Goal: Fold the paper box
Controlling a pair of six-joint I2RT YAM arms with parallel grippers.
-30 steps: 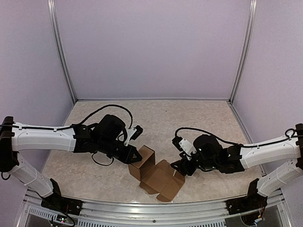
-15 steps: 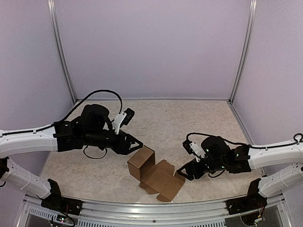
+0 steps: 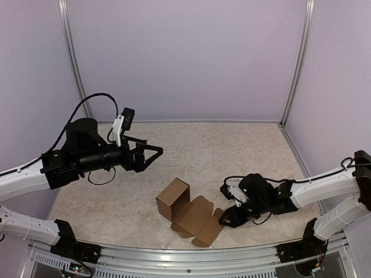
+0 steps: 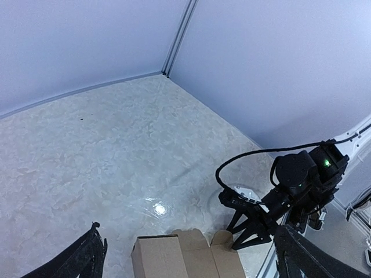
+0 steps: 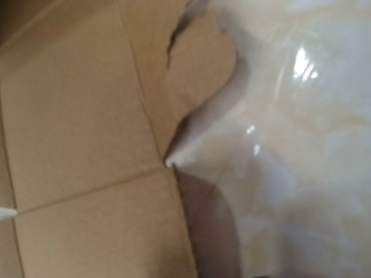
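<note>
The paper box (image 3: 188, 213) is plain brown cardboard, partly folded: one upright open cube end on the left and flaps with rounded tabs spread flat to the right. My left gripper (image 3: 154, 152) hangs open, raised up and to the left of it, holding nothing. In the left wrist view its black fingers (image 4: 81, 260) frame the box's top edge (image 4: 174, 258). My right gripper (image 3: 224, 218) sits low at the box's right flap edge. The right wrist view shows cardboard and table top close up, and its fingers are hidden.
The marbled table top (image 3: 203, 150) is walled by lilac panels at the back and sides. A metal rail (image 3: 185, 255) runs along the near edge. The right arm's black cable (image 4: 255, 159) loops above its wrist.
My left gripper opened, let go of the box's upright end and drew back up and to the left. My right gripper dropped lower toward the right flap.
</note>
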